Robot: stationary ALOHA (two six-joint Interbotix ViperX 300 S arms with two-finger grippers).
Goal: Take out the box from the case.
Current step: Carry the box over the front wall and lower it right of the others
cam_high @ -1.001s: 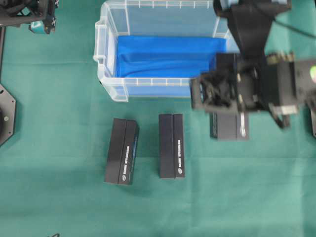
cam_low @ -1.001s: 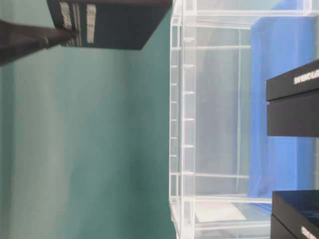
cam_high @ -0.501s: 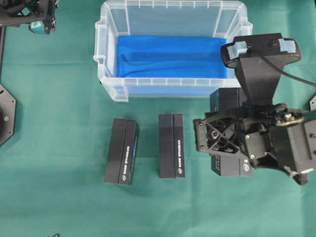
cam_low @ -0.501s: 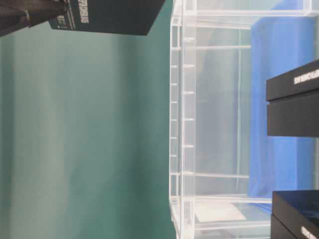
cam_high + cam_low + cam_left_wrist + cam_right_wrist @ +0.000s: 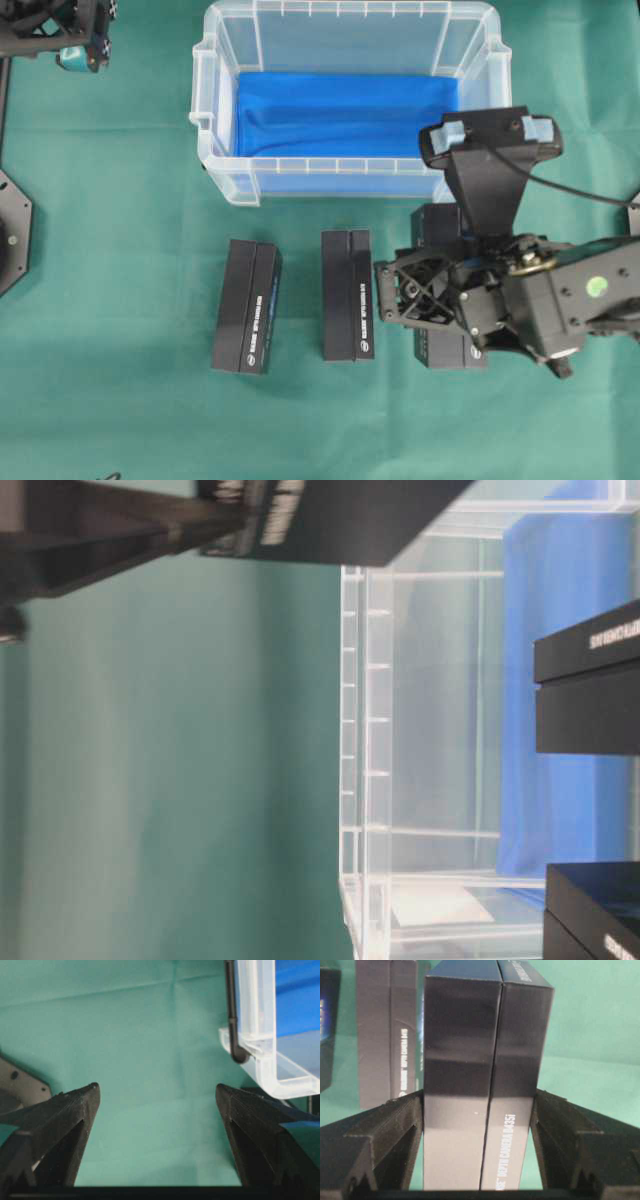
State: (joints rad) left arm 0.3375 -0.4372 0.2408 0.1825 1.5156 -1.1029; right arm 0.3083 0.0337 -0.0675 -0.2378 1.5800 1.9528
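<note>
**Third box carried out of the case**

Our right gripper (image 5: pixel 480 1110) clasps a black box (image 5: pixel 487 1075) between both fingers. Over the last second we have swung it from the case's (image 5: pixel 215 120) right end toward us, just right of two boxes (image 5: pixel 247 320) (image 5: pixel 347 310) lying on the green cloth (image 5: pixel 120 300). Only blue lining (image 5: pixel 340 110) shows inside the case. The middle box lies close; set down carefully. Our left gripper (image 5: pixel 157 1110) hangs wide, holding nothing, far left.

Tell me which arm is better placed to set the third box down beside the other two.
The right. Its gripper is shut on the third box, over the cloth near the two boxes. The left gripper is open, with nothing in it, far off by the case.
</note>
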